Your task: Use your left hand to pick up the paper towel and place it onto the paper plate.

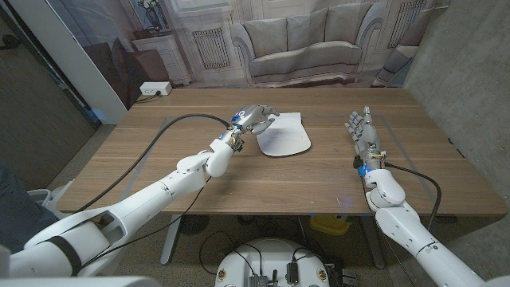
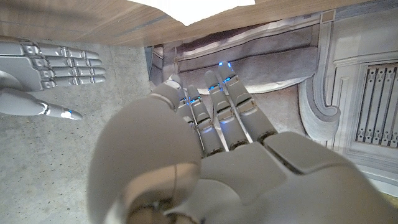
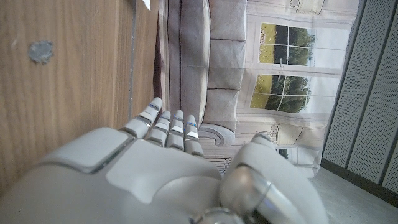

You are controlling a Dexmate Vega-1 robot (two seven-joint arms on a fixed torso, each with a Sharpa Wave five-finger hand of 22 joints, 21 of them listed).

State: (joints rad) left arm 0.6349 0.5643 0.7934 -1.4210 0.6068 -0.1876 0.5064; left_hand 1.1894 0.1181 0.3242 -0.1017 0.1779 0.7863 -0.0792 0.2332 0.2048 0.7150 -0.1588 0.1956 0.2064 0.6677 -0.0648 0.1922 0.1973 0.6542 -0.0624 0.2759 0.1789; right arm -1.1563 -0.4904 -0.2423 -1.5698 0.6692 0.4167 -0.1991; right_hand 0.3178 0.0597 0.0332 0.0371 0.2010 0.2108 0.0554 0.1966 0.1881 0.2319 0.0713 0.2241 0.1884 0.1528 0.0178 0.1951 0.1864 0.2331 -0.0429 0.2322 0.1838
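Here, on the wooden surface [image 1: 239,187], lies a white sheet, the towel [image 1: 284,134], flat near the far middle, with a dark cable [image 1: 171,127] curving across the boards to its left. Hard to tell whether a plate lies under the towel or is the same white shape; no separate rim made out. At the towel's left far corner sits the left hand [image 1: 253,119], fingers [image 1: 269,121] reaching over the white edge and hovering above it, not touching or pinching the sheet. In the left wrist view, the same hand [image 2: 224,155] seen from the back, fingers [image 2: 214,102] loosely extended side by side toward a white corner of the towel [image 2: 199,9], nothing visibly clenched between them. Well apart to the right stands the right hand [image 1: 361,131], on its edge, palm upright, fingers [image 1: 355,121] straight and apart, grasping nothing. In the right wrist view, that hand [image 3: 168,168] beside bare wood, fingers [image 3: 168,127] extended, released.
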